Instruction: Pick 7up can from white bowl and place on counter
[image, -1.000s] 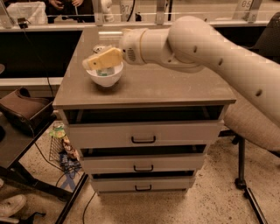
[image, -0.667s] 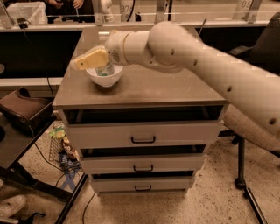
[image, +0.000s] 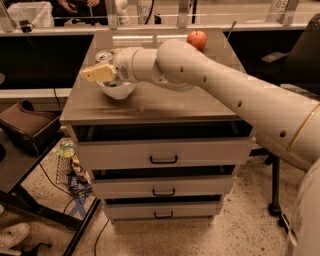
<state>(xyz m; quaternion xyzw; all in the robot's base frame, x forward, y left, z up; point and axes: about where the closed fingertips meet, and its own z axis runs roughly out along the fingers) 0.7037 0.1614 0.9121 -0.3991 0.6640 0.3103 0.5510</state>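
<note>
The white bowl (image: 119, 90) stands on the left part of the counter (image: 170, 106). The 7up can (image: 104, 56) shows its silver top just behind the bowl's left rim, and a bit of green label shows below the gripper. The rest of the can is hidden by the gripper, so I cannot tell how it rests in the bowl. My gripper (image: 98, 74), with yellowish tips, reaches in from the right and is at the bowl's left edge, its open fingers around the can.
A red apple (image: 197, 39) sits at the counter's back right. The cabinet has three drawers with black handles (image: 163, 160). A brown bag (image: 25, 125) on a dark stand is at the left, floor clutter (image: 70, 167) below it, and a chair (image: 295, 55) at the right.
My gripper has moved left across the bowl to its left rim. The can's top and the apple, hidden by the arm before, now show.
</note>
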